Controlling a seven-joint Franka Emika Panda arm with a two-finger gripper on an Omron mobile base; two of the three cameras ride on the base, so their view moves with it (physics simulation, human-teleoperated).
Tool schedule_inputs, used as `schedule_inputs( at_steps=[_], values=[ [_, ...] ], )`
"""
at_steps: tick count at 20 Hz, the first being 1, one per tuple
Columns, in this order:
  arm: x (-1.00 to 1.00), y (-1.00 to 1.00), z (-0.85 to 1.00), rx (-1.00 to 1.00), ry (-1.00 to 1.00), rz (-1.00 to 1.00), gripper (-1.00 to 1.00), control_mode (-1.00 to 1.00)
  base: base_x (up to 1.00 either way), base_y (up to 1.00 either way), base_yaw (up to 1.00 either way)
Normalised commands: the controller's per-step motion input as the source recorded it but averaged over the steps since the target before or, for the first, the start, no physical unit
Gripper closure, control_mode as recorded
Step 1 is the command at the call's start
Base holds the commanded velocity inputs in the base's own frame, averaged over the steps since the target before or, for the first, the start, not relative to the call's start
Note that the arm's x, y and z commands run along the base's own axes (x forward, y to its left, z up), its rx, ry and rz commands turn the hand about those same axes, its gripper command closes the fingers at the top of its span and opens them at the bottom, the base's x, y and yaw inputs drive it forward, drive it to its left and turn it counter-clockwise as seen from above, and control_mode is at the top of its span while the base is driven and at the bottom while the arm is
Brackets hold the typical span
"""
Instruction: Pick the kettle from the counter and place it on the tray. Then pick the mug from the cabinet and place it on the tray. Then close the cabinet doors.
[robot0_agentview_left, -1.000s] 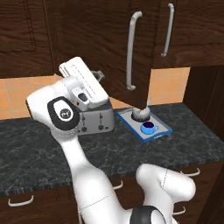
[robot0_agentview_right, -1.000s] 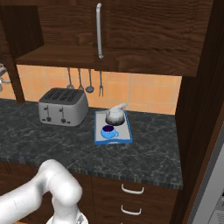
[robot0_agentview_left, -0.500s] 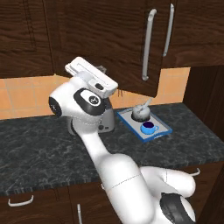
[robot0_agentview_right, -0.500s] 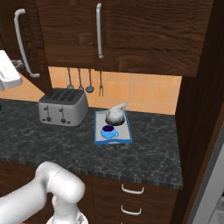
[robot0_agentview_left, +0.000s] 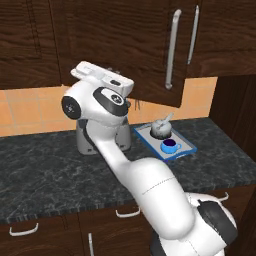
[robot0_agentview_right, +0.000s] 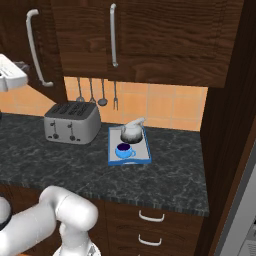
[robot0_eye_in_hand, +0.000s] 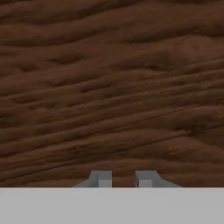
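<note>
The flat blue-rimmed tray (robot0_agentview_right: 129, 151) with a pale surface lies on the dark marbled stone desk (robot0_agentview_right: 60, 160). On the tray, the squat silver-grey metal kettle (robot0_agentview_right: 131, 132) stands at the wall-side end and the small bright blue mug (robot0_agentview_right: 123, 150) just in front of it. The boxy silver toaster (robot0_agentview_right: 71, 122) stands near the tray. Above the tray, the two dark brown woodgrain cabinet doors (robot0_agentview_left: 150, 45) with curved silver bar handles hang; one stands slightly ajar. The claw (robot0_eye_in_hand: 122, 179) faces bare woodgrain close up, tips slightly parted, pinching nothing.

rendered home kitchen, dark marbled stone bench (robot0_agentview_right: 75, 165), dark woodgrain wall cabinets (robot0_agentview_right: 165, 35) with bar handles (robot0_agentview_right: 113, 35), orange tiled backsplash (robot0_agentview_right: 160, 107), utensils (robot0_agentview_right: 97, 92) hung on it, silver toaster (robot0_agentview_right: 71, 122), drawers (robot0_agentview_right: 150, 225) under bench, kettle (robot0_agentview_right: 131, 132) and mug (robot0_agentview_right: 123, 150) on tray (robot0_agentview_right: 111, 150)
</note>
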Motion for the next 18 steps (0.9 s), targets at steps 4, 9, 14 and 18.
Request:
schedule_inputs(
  at_steps=[4,9,14,18],
  values=[
    [0.56,-0.04,0.22,-0.12,0.20,0.12,1.00,-1.00,0.00,0.00,0.00],
    [0.50,-0.32,0.00,-0.14,0.05,0.11,1.00,-1.00,0.00,0.00,0.00],
    [0.77,-0.62,-0.25,-0.09,0.02,0.06,1.00,-1.00,0.00,0.00,0.00],
    [0.77,-0.45,-0.01,-0.04,0.02,0.03,1.00,-1.00,0.00,0.00,0.00]
  ],
)
